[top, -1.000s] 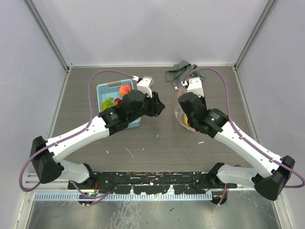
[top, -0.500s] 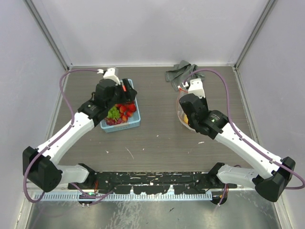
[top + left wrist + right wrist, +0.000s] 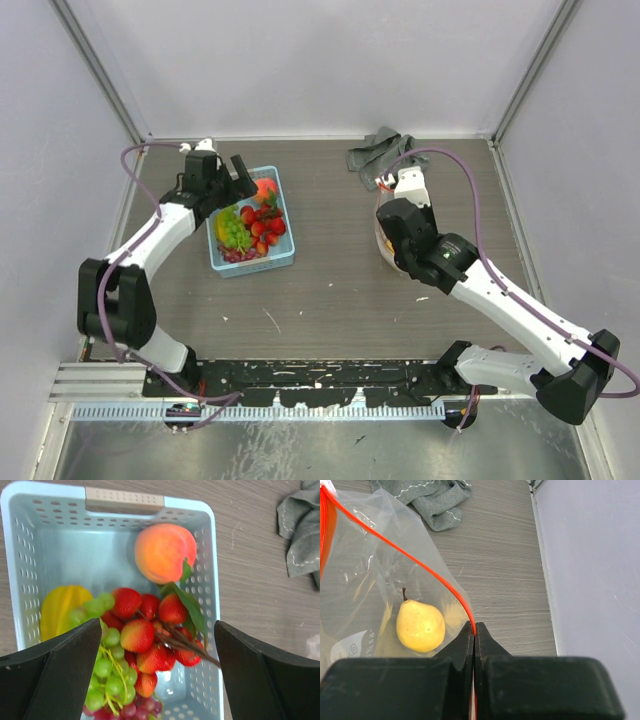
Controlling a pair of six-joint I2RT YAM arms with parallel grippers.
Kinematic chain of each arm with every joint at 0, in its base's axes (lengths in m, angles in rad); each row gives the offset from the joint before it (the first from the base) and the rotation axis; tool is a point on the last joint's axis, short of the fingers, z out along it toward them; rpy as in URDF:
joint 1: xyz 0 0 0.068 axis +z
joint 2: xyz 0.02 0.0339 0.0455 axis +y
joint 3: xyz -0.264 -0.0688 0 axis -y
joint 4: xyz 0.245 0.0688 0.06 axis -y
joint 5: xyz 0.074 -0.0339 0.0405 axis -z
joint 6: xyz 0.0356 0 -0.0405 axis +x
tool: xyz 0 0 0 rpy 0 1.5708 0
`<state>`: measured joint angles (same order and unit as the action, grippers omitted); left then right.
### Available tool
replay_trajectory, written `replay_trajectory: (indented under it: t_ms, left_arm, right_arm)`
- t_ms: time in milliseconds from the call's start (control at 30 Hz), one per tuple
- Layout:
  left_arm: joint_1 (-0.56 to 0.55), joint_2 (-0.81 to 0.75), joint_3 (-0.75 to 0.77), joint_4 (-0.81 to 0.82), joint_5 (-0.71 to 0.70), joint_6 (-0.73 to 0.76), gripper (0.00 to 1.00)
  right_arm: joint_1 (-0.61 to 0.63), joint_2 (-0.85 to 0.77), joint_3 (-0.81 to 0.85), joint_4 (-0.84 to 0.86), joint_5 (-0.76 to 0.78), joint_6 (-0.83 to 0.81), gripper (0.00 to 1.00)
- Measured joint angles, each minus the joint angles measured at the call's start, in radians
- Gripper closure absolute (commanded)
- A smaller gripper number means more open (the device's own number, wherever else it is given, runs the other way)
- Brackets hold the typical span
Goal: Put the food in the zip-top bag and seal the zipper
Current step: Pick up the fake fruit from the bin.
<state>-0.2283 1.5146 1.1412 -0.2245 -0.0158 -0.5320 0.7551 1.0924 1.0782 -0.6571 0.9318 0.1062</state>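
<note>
The clear zip-top bag (image 3: 375, 570) lies at the right of the table with a yellow pear-shaped fruit (image 3: 420, 626) inside. My right gripper (image 3: 474, 628) is shut on its red-orange zipper (image 3: 427, 570), pinching the mouth edge. From above, that gripper (image 3: 393, 213) covers most of the bag (image 3: 381, 240). My left gripper (image 3: 157, 652) hangs open above the light blue basket (image 3: 60, 545), touching nothing. Below it lie a peach (image 3: 164, 552), red strawberries (image 3: 150, 632), green grapes (image 3: 107, 665), purple grapes (image 3: 131, 711) and a yellow fruit (image 3: 62, 611).
A grey cloth (image 3: 378, 152) lies crumpled at the back, just beyond the bag. The basket (image 3: 283, 258) stands left of centre. Pale walls close the table in on the left, right and far sides.
My left arm has swung from the table's middle near the bag back left over the basket, and its jaws have opened wide. The right gripper has kept its grip on the zipper.
</note>
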Motion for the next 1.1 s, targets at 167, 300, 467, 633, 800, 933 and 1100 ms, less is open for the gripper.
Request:
replay_trajectory:
  t_ms: [167,300,467,633,800,933,1100]
  left_arm:
    - [0.044,0.141,0.103,-0.001,0.049,0.018,0.01]
    - [0.065,0.269,0.218,-0.007,0.105,0.028,0.02]
    - [0.073,0.39,0.32,-0.021,0.152,0.034,0.02]
    - [0.073,0.474,0.382,-0.06,0.181,0.043,0.01]
    - [0.074,0.524,0.413,-0.089,0.202,0.048,0.01]
    - [0.073,0.57,0.441,-0.104,0.213,0.05,0.0]
    - [0.073,0.623,0.481,-0.124,0.237,0.05,0.02]
  right_arm:
    - [0.0,0.0,-0.018,0.021,0.002,-0.014,1.0]
    - [0.0,0.0,-0.029,0.029,0.003,-0.024,1.0]
    - [0.0,0.0,-0.033,0.037,0.003,-0.029,1.0]
    - [0.0,-0.021,-0.034,0.044,0.002,-0.034,1.0]
    - [-0.002,-0.054,-0.033,0.045,0.003,-0.045,0.99]
    - [-0.003,-0.058,-0.025,0.042,0.026,-0.049,0.99]
    - [-0.003,-0.053,-0.009,0.035,0.091,-0.052,0.99]
